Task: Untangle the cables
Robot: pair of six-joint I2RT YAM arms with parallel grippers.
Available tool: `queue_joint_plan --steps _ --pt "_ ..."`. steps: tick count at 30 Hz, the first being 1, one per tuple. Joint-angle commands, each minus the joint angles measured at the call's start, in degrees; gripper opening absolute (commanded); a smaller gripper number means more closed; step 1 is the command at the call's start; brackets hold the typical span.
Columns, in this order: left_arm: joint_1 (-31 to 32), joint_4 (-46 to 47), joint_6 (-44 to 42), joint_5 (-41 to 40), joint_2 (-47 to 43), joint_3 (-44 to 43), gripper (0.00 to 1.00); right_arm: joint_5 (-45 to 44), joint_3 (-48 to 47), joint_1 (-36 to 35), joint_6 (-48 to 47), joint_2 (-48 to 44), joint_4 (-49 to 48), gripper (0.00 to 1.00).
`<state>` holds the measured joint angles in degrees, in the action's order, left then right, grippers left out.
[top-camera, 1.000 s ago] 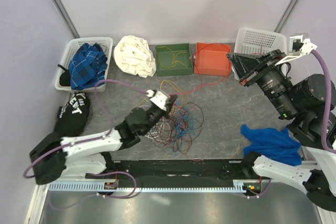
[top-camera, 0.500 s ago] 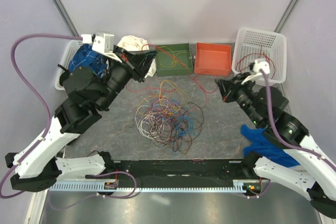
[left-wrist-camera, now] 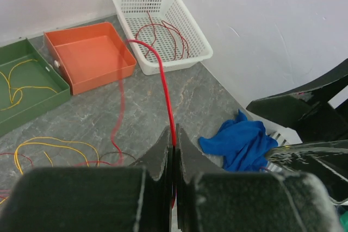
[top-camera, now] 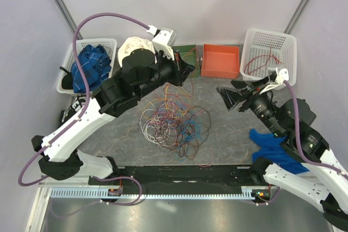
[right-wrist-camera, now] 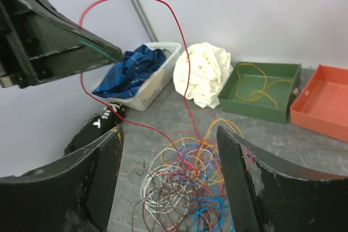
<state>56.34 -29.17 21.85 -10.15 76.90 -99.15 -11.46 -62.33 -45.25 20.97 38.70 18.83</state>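
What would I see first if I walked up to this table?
Probably the big messy tangle of colourful cables in the middle of the table. Next, the left gripper, raised at the far side near the trays and shut on one red cable that loops up through the air and back down to the tangle. The right gripper hangs open on the right side.
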Motion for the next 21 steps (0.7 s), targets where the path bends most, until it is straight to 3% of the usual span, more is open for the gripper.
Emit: queue_joint_plan --steps 1,17,21 --pt "-0.2 0.0 2.1 1.8 -0.9 -2.4 0.02 5.3 1.2 -0.2 -1.6 1.1 -5.2 0.76" --pt "-0.2 -0.1 2.9 5.1 0.4 -3.3 0.02 2.0 2.8 -0.2 -4.4 18.5 -18.4 0.74" --pt "-0.2 -0.1 3.0 5.3 0.4 -3.1 0.02 2.4 2.4 -0.2 -3.5 22.8 -25.7 0.72"
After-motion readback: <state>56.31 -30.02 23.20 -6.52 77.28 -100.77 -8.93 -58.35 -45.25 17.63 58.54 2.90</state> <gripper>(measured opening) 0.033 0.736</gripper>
